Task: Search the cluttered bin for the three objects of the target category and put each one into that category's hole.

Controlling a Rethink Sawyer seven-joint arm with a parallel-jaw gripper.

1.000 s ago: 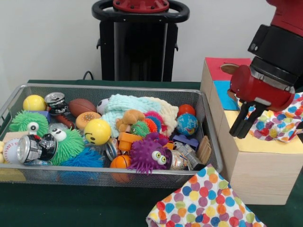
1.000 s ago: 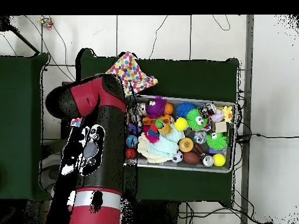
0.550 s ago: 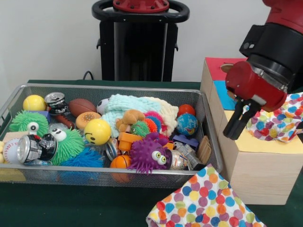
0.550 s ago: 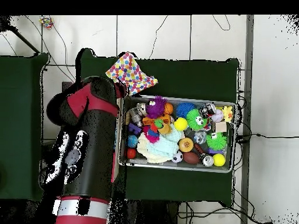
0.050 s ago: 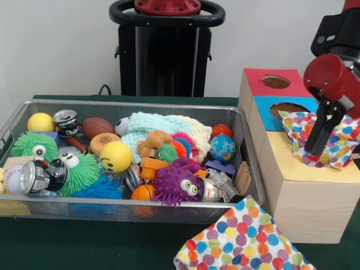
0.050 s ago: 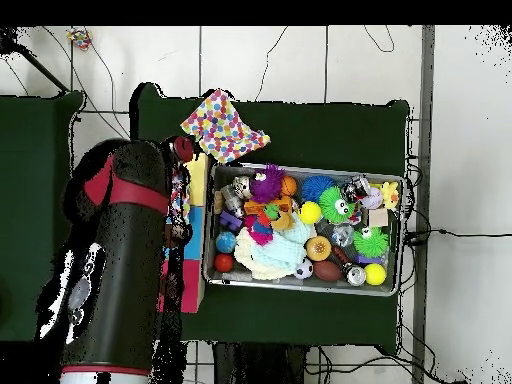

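My gripper [image 5: 314, 153] hangs at the right over the wooden sorting box [image 5: 304, 197], its dark fingers close together and shut. Their tips hover above a polka-dot cloth [image 5: 340, 143] draped across the box's yellow top, beside the blue hole [image 5: 286, 106]; nothing shows pinched between them. The red hole [image 5: 275, 82] lies behind. A second polka-dot cloth [image 5: 242, 242] lies on the table in front, also seen from overhead [image 6: 222, 125]. A pale knitted cloth [image 5: 152, 126] sits in the wire bin [image 5: 140, 104]. From overhead the arm [image 6: 120, 260] covers most of the box [image 6: 195, 235].
The bin [image 6: 300, 283] is packed with fuzzy toys, balls, crushed cans and a purple monster [image 5: 177, 183]. The box stands close against the bin's right wall. A black pedestal [image 5: 166, 50] rises behind the bin.
The gripper has swung from the box's left side, near the bin, rightward and up over the cloth on the box. The holes it hid now show. Bin contents unchanged.
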